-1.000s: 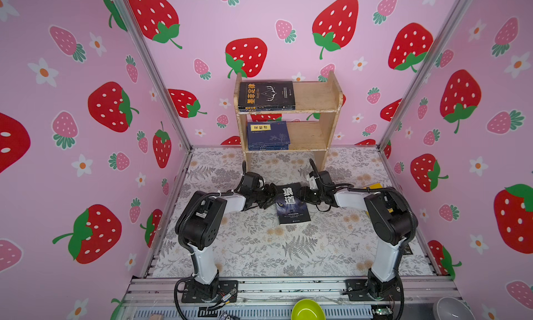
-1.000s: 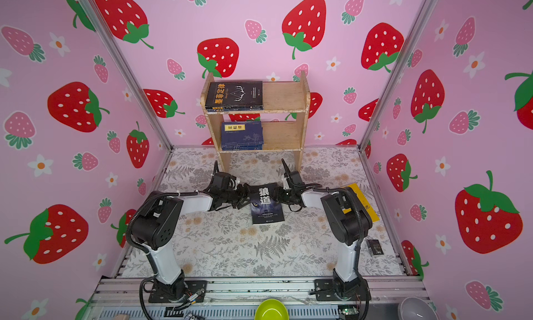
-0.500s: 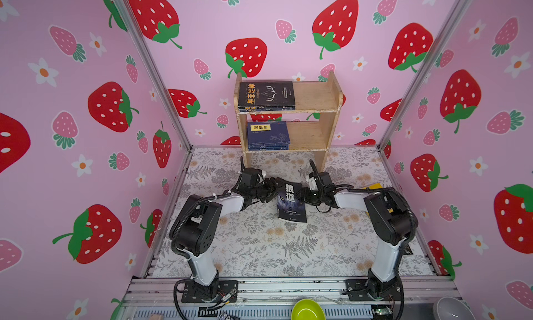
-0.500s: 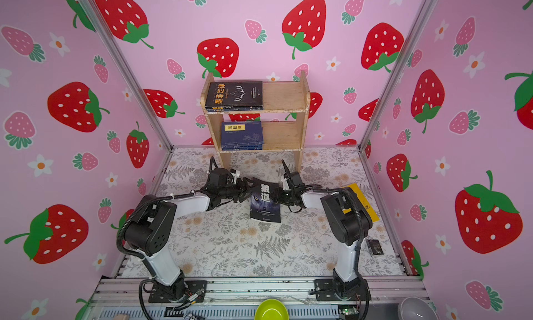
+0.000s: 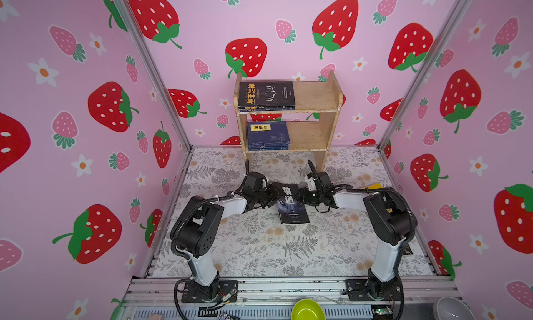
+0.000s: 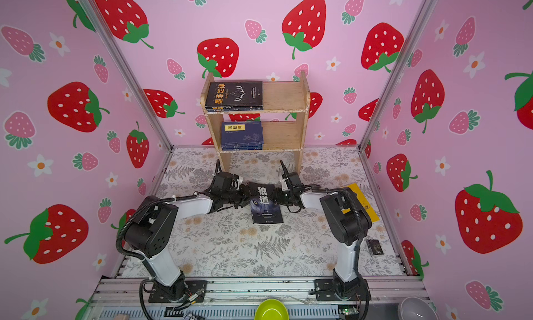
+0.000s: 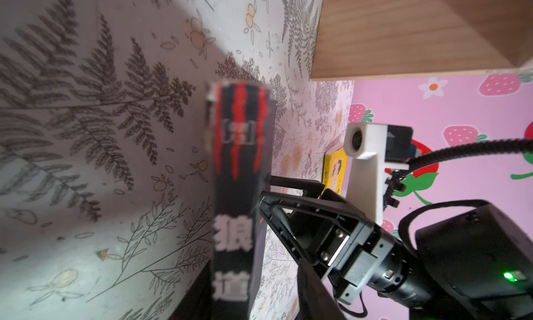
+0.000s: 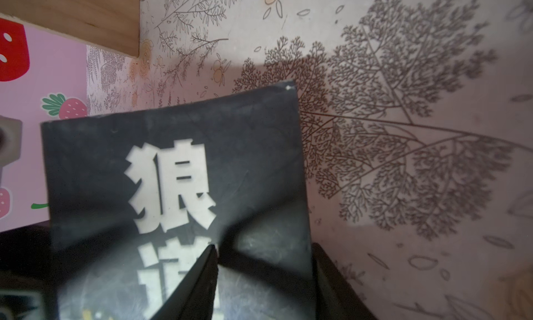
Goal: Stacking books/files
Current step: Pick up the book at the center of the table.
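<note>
The black 狼道 book (image 5: 291,207) sat on the table (image 5: 259,246) before the wooden shelf (image 5: 314,99), its far end between both arms. The right gripper (image 5: 301,195) stood half open around its open edge. The left gripper (image 5: 271,198) had just narrowed around the spine, with the grip itself unclear, so a hold by the left gripper alone seemed near.

The black book (image 5: 292,209) says 狼道 in big white letters, on its front and its spine (image 7: 232,237). The other black book (image 5: 266,95), on the shelf (image 5: 314,102), says 墨菲定律 in yellow. The yellow label (image 5: 260,127) on the navy book (image 5: 269,138) is too small to read.
</note>
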Tool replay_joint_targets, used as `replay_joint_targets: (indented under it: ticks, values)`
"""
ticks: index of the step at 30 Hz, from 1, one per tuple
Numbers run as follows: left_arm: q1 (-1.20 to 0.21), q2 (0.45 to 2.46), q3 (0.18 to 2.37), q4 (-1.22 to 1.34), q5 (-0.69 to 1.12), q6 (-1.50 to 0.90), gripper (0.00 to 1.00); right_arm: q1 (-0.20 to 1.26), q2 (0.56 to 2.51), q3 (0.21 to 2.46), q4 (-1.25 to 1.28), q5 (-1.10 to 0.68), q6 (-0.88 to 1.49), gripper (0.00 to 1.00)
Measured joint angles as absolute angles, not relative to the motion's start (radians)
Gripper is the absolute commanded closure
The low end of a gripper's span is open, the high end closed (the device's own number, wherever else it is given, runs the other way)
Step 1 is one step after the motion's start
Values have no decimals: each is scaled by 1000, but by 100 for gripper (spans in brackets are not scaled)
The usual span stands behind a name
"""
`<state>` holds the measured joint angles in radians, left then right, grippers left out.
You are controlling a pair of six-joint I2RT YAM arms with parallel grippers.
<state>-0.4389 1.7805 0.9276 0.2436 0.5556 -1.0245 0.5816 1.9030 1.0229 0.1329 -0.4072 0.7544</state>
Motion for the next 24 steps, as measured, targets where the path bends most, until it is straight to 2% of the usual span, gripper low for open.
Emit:
replay_joint_targets:
  ticks: [4, 7, 9, 17, 24]
  values:
    - [-440, 1772, 924, 201, 530, -1010, 81, 589, 1903, 1029, 121, -406, 755, 48]
    - [-441, 1744, 921, 171, 512, -1004, 99, 591, 1902, 1030, 119, -410, 762, 47]
    - [-443, 1708, 916, 151, 496, -1002, 100, 594, 1892, 1029, 116, -411, 767, 45]
    - [-445, 1479, 918, -20, 456, -979, 100, 572, 1688, 1027, 96, -400, 839, 21]
    - [-445, 1281, 1123, -316, 463, -884, 100, 485, 1413, 1030, 93, -363, 916, 0]
